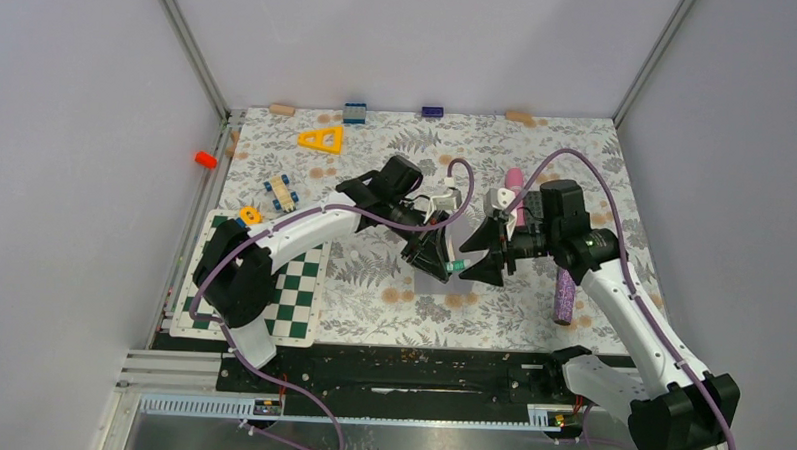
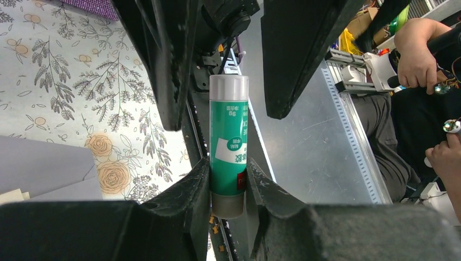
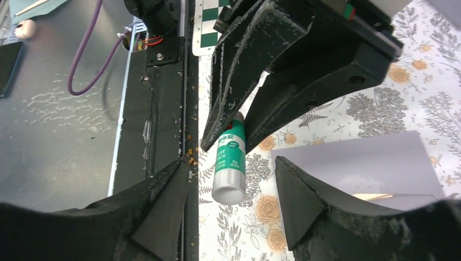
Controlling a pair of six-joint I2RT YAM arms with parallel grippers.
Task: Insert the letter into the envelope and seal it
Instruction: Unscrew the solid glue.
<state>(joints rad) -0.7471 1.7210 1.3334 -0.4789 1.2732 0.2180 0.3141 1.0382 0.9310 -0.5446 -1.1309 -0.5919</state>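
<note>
My left gripper (image 2: 228, 168) is shut on the lower body of a green glue stick (image 2: 229, 141) with a white cap, held above the floral table. My right gripper (image 3: 231, 163) stands open, with one finger on each side of the capped end of the glue stick (image 3: 229, 157) and a gap on both sides. From above, the two grippers meet at mid-table, left gripper (image 1: 441, 257) facing right gripper (image 1: 480, 258). The grey envelope (image 3: 369, 163) lies flat under them. A tan sliver of the letter (image 3: 372, 196) shows at its edge. The envelope (image 2: 43, 166) also appears in the left wrist view.
A green-and-white chessboard mat (image 1: 302, 292) lies at the left front. A purple cylinder (image 1: 564, 296) lies left of my right arm and a pink piece (image 1: 514, 179) behind it. A yellow triangle (image 1: 320, 138) and small blocks sit at the back. A person's hand (image 2: 418, 54) is beyond the table edge.
</note>
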